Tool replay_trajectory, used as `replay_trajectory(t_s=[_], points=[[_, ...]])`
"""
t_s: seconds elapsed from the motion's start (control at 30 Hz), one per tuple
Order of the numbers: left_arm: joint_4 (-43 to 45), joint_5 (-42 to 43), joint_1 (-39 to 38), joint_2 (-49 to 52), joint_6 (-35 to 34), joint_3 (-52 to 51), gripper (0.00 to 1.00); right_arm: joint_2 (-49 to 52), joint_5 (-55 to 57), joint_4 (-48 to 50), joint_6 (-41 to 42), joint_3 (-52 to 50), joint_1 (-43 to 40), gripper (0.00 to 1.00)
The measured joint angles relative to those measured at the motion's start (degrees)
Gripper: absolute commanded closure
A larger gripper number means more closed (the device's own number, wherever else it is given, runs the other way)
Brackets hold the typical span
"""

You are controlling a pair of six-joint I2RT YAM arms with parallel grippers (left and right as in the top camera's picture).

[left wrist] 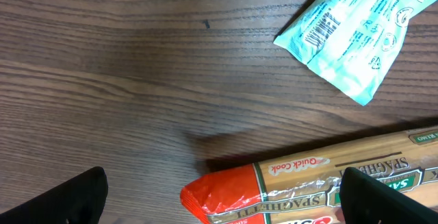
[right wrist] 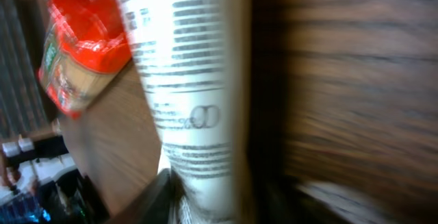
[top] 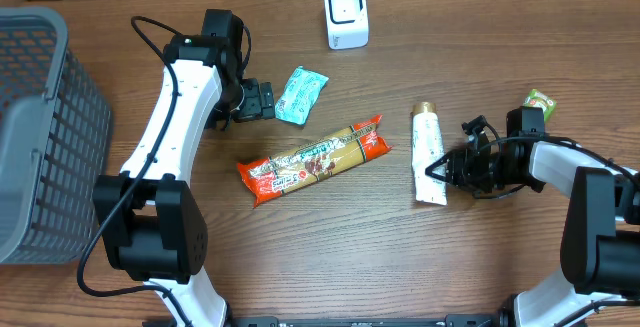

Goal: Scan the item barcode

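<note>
The right gripper (top: 440, 171) straddles the tube (top: 427, 137) near its flat end, but blur hides whether its 2 fingers pinch it. The left gripper (top: 262, 100) gapes beside the teal packet (top: 301, 95). The tube lies flat, right of the spaghetti (top: 315, 159). Best to grip squarely, leaving the barcode uncovered for the scanner (top: 346, 14).

I see bare wood between my arms, toward the table's (top: 330, 257) near edge. The basket (top: 45, 167) blocks the left edge. The spaghetti pack (top: 315, 159) bars the middle, with narrow lanes to the teal packet (top: 301, 95) and the tube (top: 428, 147). The scanner (top: 346, 14) guards the far edge.
</note>
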Motion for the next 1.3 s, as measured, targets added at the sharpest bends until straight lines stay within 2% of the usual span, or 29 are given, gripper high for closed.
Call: replay_trajectory(t_s=[0.03,0.4,0.7,0.8,1.0,1.1,1.3], points=[[-0.02,0.00,0.00,0.00,-0.02,0.00,0.00,0.17,-0.46,0.48,0.50,-0.37,-0.13,0.96],[0.00,0.00,0.00,0.00,-0.02,0.00,0.00,0.26,-2.62,0.07,4.07,-0.59,-0.50,0.96],[0.00,0.00,0.00,0.00,-0.02,0.00,0.00,-0.22,1.70,-10.60,5.07,9.73,-0.48,0.96],[-0.02,0.00,0.00,0.00,-0.02,0.00,0.00,-2.84,4.63,-14.01,5.27,14.03,-0.48,0.96],[0.00,0.00,0.00,0.00,0.00,0.00,0.00,-14.56,8.90,-18.21,4.50,22.64,0.37,0.96],[0.00,0.00,0.00,0.00,-0.02,0.00,0.01,-20.85,9.16,-17.86,4.15,24.30,2.19,0.96],[-0.02,0.00,0.00,0.00,-0.02,0.00,0.00,-26.86,8.87,-17.84,3.50,24.41,5.35,0.96]])
